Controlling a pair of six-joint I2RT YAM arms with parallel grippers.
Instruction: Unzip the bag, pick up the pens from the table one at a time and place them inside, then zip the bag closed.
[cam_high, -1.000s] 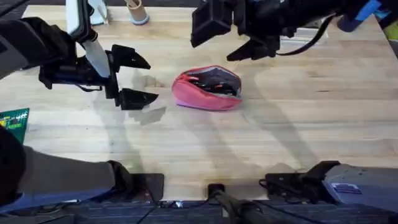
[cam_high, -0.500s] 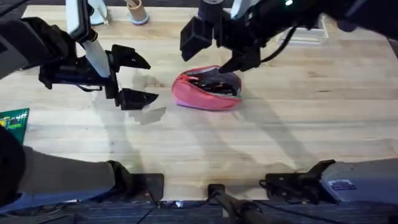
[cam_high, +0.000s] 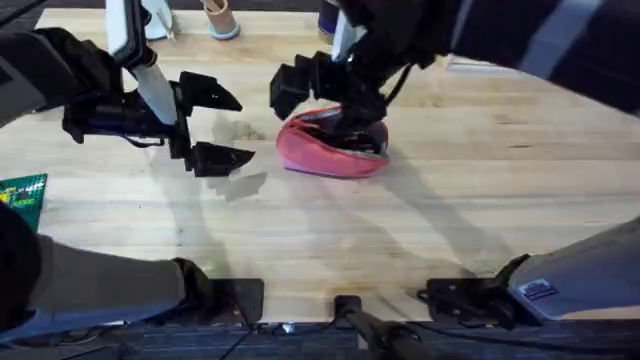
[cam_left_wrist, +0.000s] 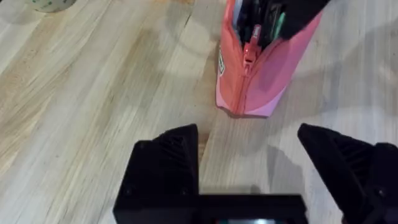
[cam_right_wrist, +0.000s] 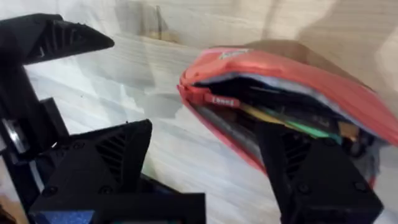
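The pink bag (cam_high: 333, 150) lies mid-table with its zipper open and the grey lining showing. Its red zipper pull (cam_right_wrist: 214, 99) hangs at the end nearest my left gripper. Slim dark and coloured sticks (cam_right_wrist: 280, 118) lie inside the bag (cam_right_wrist: 298, 71); I cannot tell the pens apart among them. My right gripper (cam_high: 325, 105) hovers open just over the bag's left end, one finger beyond that end and the other over the opening. My left gripper (cam_high: 215, 125) stands open a short way left of the bag (cam_left_wrist: 258, 68), pointing at it with nothing between its fingers.
A green card (cam_high: 22, 195) lies at the table's left edge. A small cup (cam_high: 222, 20) and a white object (cam_high: 155, 20) stand at the back. Bare wooden table (cam_high: 450, 220) stretches in front of and right of the bag.
My right arm has swung left and down from behind the bag until its open gripper sits over the bag's left end. The left arm and the bag have not moved.
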